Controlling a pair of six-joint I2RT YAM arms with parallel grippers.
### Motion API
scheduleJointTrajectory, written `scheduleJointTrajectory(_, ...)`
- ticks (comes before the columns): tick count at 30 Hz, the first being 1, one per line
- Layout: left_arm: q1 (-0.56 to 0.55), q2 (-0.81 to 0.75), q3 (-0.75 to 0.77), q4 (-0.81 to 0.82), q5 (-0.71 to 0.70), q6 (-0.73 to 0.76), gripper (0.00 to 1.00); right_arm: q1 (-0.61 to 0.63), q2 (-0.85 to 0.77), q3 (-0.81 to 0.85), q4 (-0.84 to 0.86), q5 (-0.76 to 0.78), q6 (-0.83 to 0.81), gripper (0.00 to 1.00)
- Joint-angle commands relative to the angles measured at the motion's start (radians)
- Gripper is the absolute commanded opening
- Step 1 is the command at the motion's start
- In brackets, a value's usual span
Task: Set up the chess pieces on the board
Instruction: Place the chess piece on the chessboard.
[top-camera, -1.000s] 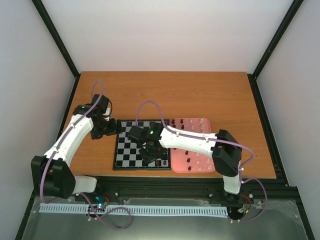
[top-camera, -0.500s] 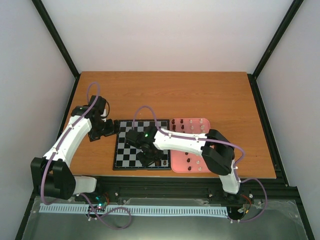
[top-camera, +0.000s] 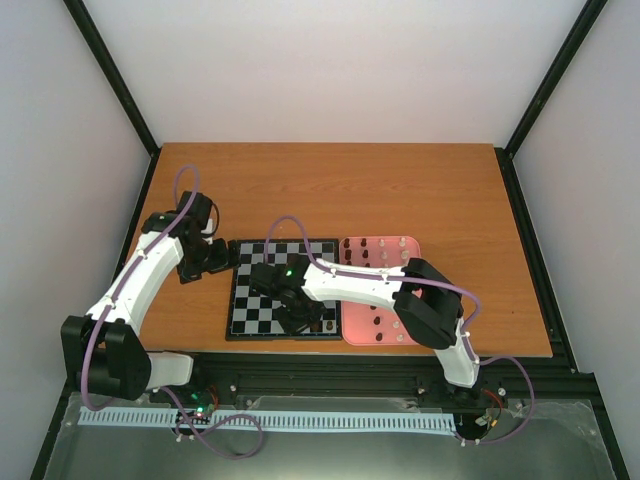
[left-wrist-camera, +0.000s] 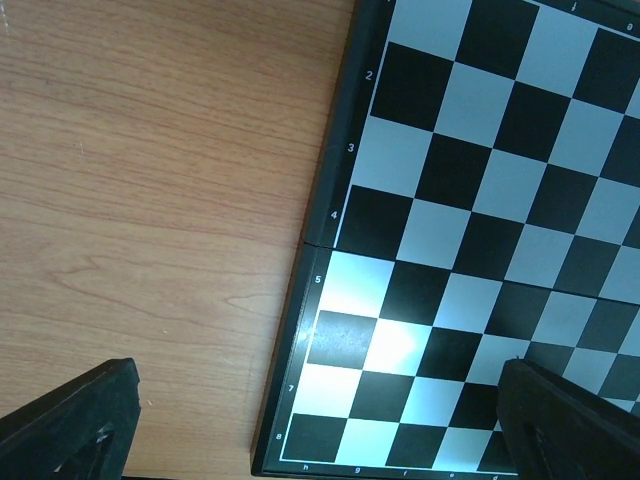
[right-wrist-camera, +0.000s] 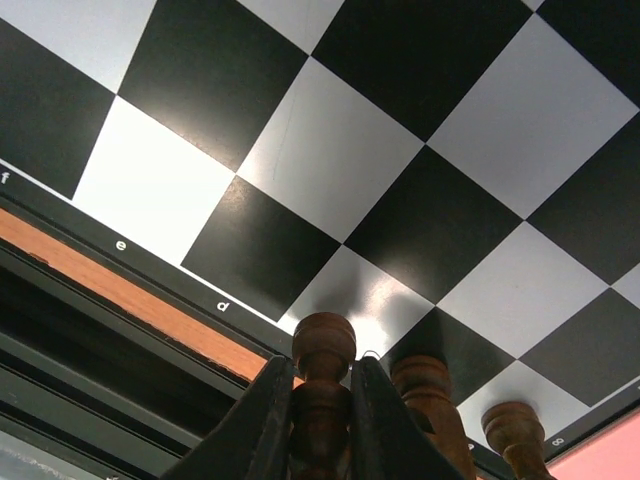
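The black and pale grey board (top-camera: 255, 300) lies in front of both arms. My right gripper (right-wrist-camera: 322, 365) is shut on a dark brown chess piece (right-wrist-camera: 323, 340), held just above the board's near edge by the letter d. Two more brown pieces (right-wrist-camera: 428, 385) (right-wrist-camera: 512, 425) stand on the near row to its right. In the top view the right gripper (top-camera: 300, 318) hovers over the near right part of the board. My left gripper (left-wrist-camera: 320, 440) hangs open and empty over the board's left edge (left-wrist-camera: 330, 200), its fingers (left-wrist-camera: 70, 420) spread wide.
A pink tray (top-camera: 350, 322) touches the board's right side and holds several dark and cream pieces (top-camera: 385, 322). Bare wooden table (top-camera: 400, 190) stretches behind the board and tray. A black frame rail runs along the table's near edge (right-wrist-camera: 100, 340).
The right arm's elbow has swung left and its gripper, with the brown piece, has come down toward the board's near row. The left gripper has barely moved.
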Motion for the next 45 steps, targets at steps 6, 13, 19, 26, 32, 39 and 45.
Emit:
scheduleJointTrajectory(6, 0.007, -0.012, -0.001, 0.016, 0.018, 0.008, 1.00, -0.015, 0.017, -0.013, 0.012, -0.011, -0.019, 0.10)
scheduleJointTrajectory(13, 0.007, -0.004, -0.001, 0.020, 0.020, 0.011, 1.00, -0.019, 0.023, -0.010, 0.007, -0.013, -0.028, 0.13)
scheduleJointTrajectory(19, 0.006, 0.006, 0.002, 0.022, 0.020, 0.012, 1.00, -0.020, 0.023, -0.010, 0.008, -0.017, -0.035, 0.23)
scheduleJointTrajectory(26, 0.007, 0.009, 0.002, 0.022, 0.020, 0.014, 1.00, -0.021, 0.006, -0.003, 0.017, 0.001, -0.043, 0.32)
scheduleJointTrajectory(32, 0.007, 0.011, 0.002, 0.025, 0.024, 0.014, 1.00, -0.020, -0.017, 0.036, 0.004, 0.030, -0.049, 0.35)
scheduleJointTrajectory(39, 0.007, 0.014, 0.005, 0.025, 0.029, 0.015, 1.00, -0.023, -0.056, 0.081, -0.038, 0.090, -0.035, 0.36)
scheduleJointTrajectory(45, 0.007, 0.013, 0.006, 0.023, 0.030, 0.017, 1.00, -0.098, -0.152, 0.040, -0.067, 0.169, 0.015, 0.44)
